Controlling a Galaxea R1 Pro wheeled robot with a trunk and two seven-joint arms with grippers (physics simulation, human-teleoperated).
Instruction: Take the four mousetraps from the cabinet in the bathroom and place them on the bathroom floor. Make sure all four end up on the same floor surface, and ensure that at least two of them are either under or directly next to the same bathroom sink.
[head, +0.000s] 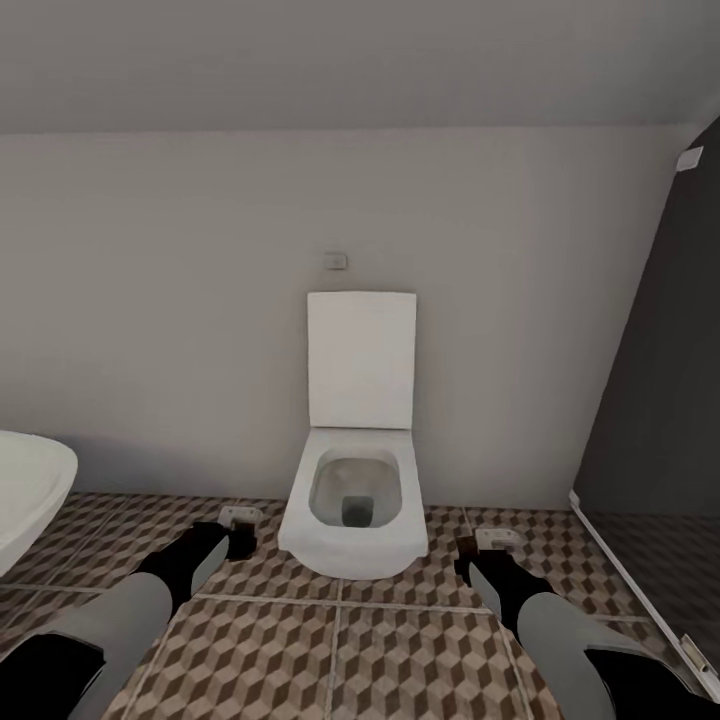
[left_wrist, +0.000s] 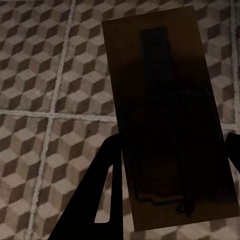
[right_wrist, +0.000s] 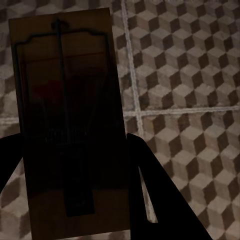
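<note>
Nearest the camera, both arms reach forward low over the bathroom floor (head: 330, 650), its tiles patterned in brown and cream cubes. The left tool (head: 240, 528) grips a mousetrap (left_wrist: 167, 120), a dark flat board with a wire spring, pinched between the fingers (left_wrist: 102, 190) above the tiles. The right tool (head: 485, 552) clamps a second mousetrap (right_wrist: 67, 125) the same way. In the head view each trap seems a small pale shape at the tool tip, though detail is poor. Beyond stands a white toilet (head: 355, 490), lid raised, against the wall. A white basin edge (head: 30, 490) shows at far left.
</note>
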